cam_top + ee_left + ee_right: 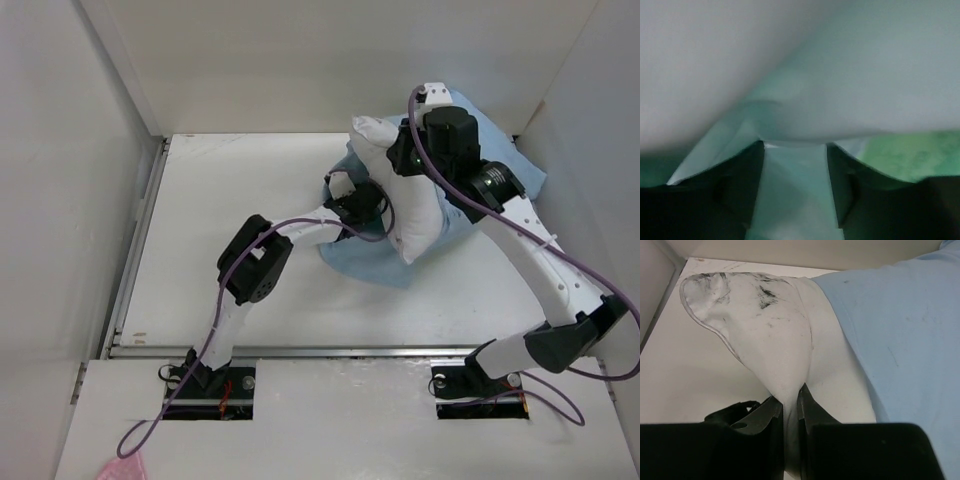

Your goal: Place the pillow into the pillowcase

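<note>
So right now the plain white, puffy rectangular pillow (415,215) is propped up on end towards the far right of the white table (220,200). It's sitting on and against the thin light-blue fabric pillowcase (365,262), which is rumpled underneath it and sticks out both on the near side and behind it to the right. From above, the pillow looks mostly outside the case, though its bottom end is down among the blue folds and I can't tell how far in it goes.

The right gripper (790,401) comes in over the top from the right side and has its two dark fingers pressed together on a pulled-up pinch of the pillow's white cover. In that wrist view the cloth stretches up out of the jaws into a stiff smudged corner, with the blue case right beside it on the right.

The left gripper (795,165) is pushed in low against the pillow's left side, where the case bunches up. Its wrist camera is basically buried: pale cloth fills the top, shiny mint-green satin shows below, and the black fingers (735,190) stand a bit apart with a strip of that greenish fabric filling the gap. Whether they're actually biting it, I can't tell.
</note>
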Robot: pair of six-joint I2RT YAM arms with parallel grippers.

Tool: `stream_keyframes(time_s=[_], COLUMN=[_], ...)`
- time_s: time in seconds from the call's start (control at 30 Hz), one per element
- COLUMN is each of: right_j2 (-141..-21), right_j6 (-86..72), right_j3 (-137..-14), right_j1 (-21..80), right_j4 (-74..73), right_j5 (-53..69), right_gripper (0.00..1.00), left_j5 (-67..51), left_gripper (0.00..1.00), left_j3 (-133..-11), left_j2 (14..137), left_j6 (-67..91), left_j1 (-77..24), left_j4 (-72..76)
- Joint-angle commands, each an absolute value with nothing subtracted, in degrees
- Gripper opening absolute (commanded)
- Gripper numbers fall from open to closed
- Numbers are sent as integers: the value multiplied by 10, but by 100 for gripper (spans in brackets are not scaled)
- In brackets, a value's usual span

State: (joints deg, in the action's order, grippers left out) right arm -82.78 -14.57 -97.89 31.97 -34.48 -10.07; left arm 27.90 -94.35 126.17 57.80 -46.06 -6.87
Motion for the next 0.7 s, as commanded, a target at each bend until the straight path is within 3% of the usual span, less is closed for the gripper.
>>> stream_keyframes(time_s=[0.0,0.03,0.07,0.23,0.4,0.67], right_j2=[-726,-721,-721,-708,-721,-778], right_j6=[-196,-196,-196,-196,-168,-57], right_j3=[-1006,-1006,-1001,-980,-937,-835], right_j1=[346,346,346,341,341,380], right_j4=[-218,-218,-218,-218,-255,-244], right_j5=[-12,-12,-12,-34,-70,-128], right_gripper=[0,0,0,0,0,0], left_j5=[273,273,282,319,332,184], left_gripper=[44,11,0,0,0,0], left_j3=[-885,-885,-885,-835,-658,-550], left_j2=[1273,1273,1263,1164,971,761], left_j6=[568,568,574,542,511,413], left_j1=[-419,-419,-419,-419,-414,-388], left_j4=[-113,-113,-125,-120,-32,50])
